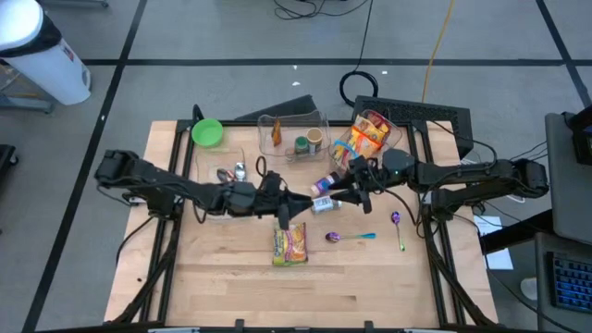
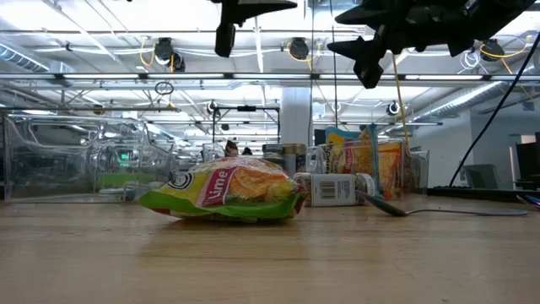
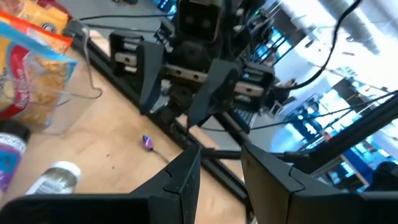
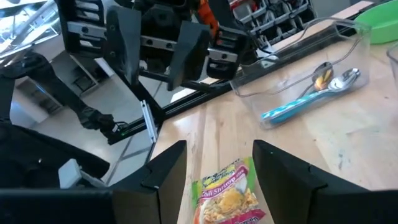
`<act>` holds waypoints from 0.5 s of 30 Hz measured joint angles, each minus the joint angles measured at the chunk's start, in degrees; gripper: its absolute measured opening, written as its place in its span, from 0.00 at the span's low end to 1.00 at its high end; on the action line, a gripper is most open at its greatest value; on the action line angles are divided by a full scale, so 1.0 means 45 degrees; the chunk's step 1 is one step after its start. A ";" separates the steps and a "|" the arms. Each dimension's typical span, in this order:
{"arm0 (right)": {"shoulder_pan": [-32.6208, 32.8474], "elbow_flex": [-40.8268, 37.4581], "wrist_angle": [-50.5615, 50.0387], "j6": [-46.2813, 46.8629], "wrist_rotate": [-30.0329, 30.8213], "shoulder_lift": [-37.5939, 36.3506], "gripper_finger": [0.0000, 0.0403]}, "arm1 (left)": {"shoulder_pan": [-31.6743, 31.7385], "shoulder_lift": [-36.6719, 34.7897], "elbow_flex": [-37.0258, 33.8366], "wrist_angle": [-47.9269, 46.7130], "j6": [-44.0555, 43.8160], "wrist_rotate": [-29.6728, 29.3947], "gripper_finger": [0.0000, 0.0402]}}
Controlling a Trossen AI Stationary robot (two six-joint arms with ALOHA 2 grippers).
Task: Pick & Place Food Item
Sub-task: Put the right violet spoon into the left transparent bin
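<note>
The food item, a yellow and green noodle packet [image 1: 289, 245] [image 2: 224, 194] [image 4: 230, 196], lies flat on the wooden table near its middle. My left gripper [image 1: 289, 205] [image 3: 221, 152] hovers level above the table just beyond the packet's far end, open and with nothing between its fingers. Also open and holding nothing, my right gripper [image 1: 347, 190] [image 4: 219, 149] hovers level to the right of the left one and faces it. In the right wrist view the packet shows on the table below the gap between the fingers.
A small white-labelled bottle [image 1: 324, 203] lies on its side under the grippers. Two purple-headed spoons [image 1: 350, 237] [image 1: 398, 227] lie to the packet's right. At the far edge stand a clear bin with a snack bag [image 1: 365, 139], a clear container with jars [image 1: 296, 139] and a green bowl [image 1: 207, 132].
</note>
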 joint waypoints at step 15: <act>-0.0019 0.0007 0.1737 0.0754 -0.1742 -0.0007 0.44 | 0.0171 0.0605 0.0000 0.1163 0.0192 0.0115 0.30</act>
